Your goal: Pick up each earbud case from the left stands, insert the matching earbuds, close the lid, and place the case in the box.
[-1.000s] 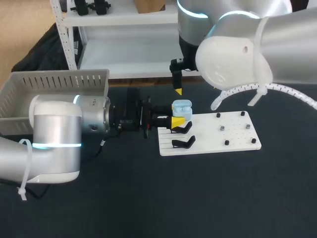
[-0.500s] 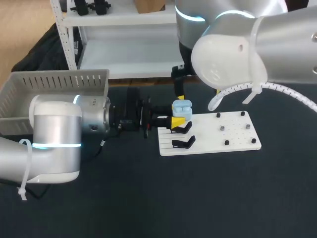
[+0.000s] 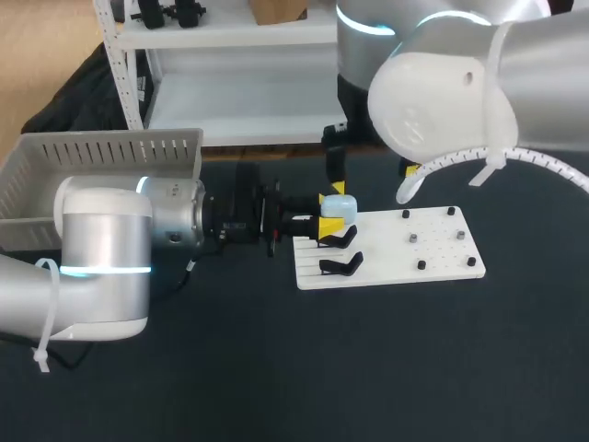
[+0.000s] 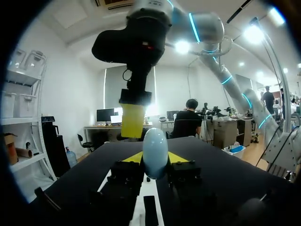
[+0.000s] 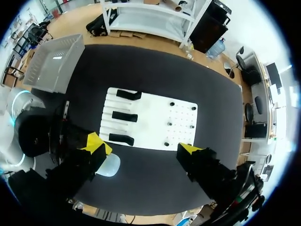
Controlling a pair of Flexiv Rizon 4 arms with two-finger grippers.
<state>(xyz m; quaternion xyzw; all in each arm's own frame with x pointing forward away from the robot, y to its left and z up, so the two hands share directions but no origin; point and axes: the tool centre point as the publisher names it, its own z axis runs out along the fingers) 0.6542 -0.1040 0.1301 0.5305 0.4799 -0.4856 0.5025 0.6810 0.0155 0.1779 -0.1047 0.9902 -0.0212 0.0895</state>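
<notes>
A pale blue earbud case (image 3: 339, 208) is held above the left end of the white board (image 3: 433, 253), over the black stands (image 3: 340, 242). My left gripper (image 3: 329, 224) is shut on it from both sides; in the left wrist view the case (image 4: 155, 151) stands upright between the yellow tips. Its lid looks down. My right gripper (image 5: 145, 148) hangs over the case, jaws wide open. One of its yellow fingertips (image 3: 335, 189) rests at the case's top edge, seen just behind the case as a fingertip (image 4: 133, 120). From above, the case (image 5: 109, 165) lies beside that fingertip (image 5: 96, 143).
A grey slotted basket (image 3: 101, 157) stands at the back left of the table. The board's right half carries several small black pegs (image 3: 414, 238). A second empty black stand (image 3: 340, 265) sits nearer the front. Dark tabletop extends in front of the board.
My right gripper has come down and slightly right, its fingertip now at the case's top. The case's raised lid has dropped and the case looks flatter. My left arm has stayed still.
</notes>
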